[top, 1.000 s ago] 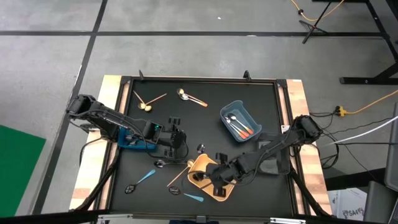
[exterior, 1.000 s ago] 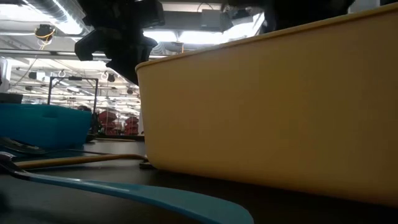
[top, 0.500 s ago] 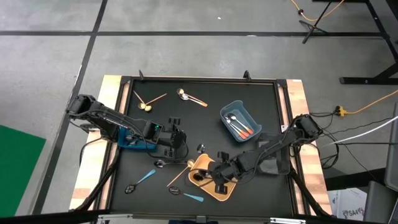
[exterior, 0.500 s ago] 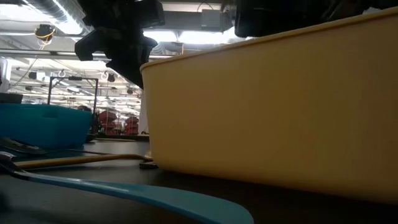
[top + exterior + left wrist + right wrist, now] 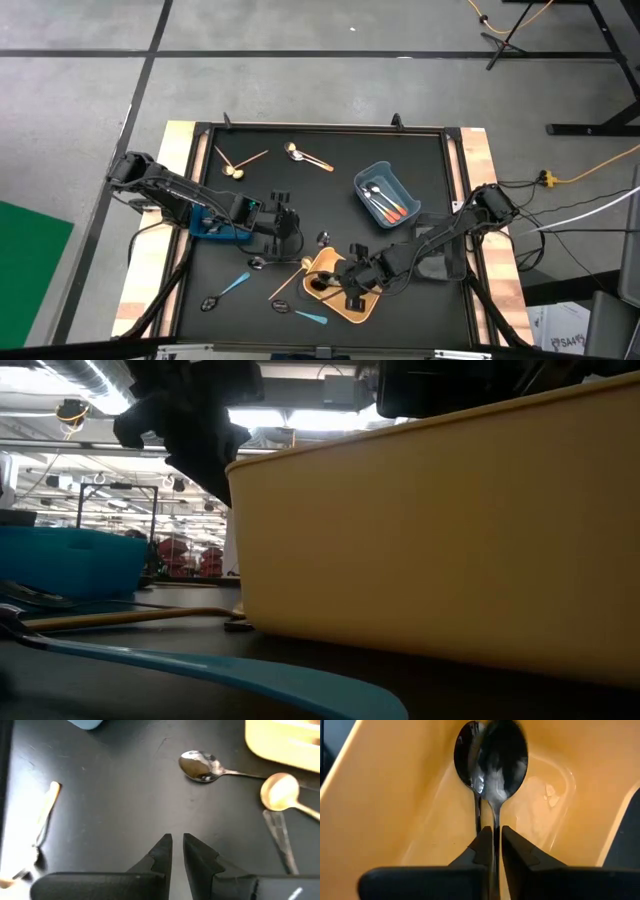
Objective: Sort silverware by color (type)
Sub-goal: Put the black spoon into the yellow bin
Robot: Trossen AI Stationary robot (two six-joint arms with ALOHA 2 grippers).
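Note:
My right gripper [image 5: 346,282] hovers over the yellow bin [image 5: 352,306] at the table's near edge, shut on a black spoon [image 5: 504,757]. A second black spoon [image 5: 469,755] lies on the bin's floor. My left gripper [image 5: 281,222] hangs shut above bare table [image 5: 178,851], touching nothing. A silver spoon [image 5: 201,766] and a gold spoon [image 5: 280,791] lie just beyond it. Loose spoons lie around: light-blue-handled ones [image 5: 236,283] [image 5: 312,317], black ones [image 5: 208,302] [image 5: 280,306], a wooden one [image 5: 288,279], gold ones [image 5: 240,165] and an orange-handled one [image 5: 312,160]. My right gripper pinches the black spoon's thin handle [image 5: 493,820] between its two fingers, which lie along the handle. The bowl [image 5: 505,755] sticks out ahead of the fingertips, over the yellow bin's floor and beside the other black spoon. Whether the bowl touches the bin I cannot tell.
A light-blue bin [image 5: 386,192] right of centre holds orange-handled spoons. A dark blue bin [image 5: 213,229] sits behind my left gripper. In the low view the yellow bin's wall [image 5: 430,540] fills the right side and a light-blue spoon [image 5: 250,675] lies in front.
My right gripper has edged a little toward the table's right over the yellow bin, and the bin has slid slightly with it. My left gripper has shifted only slightly in place.

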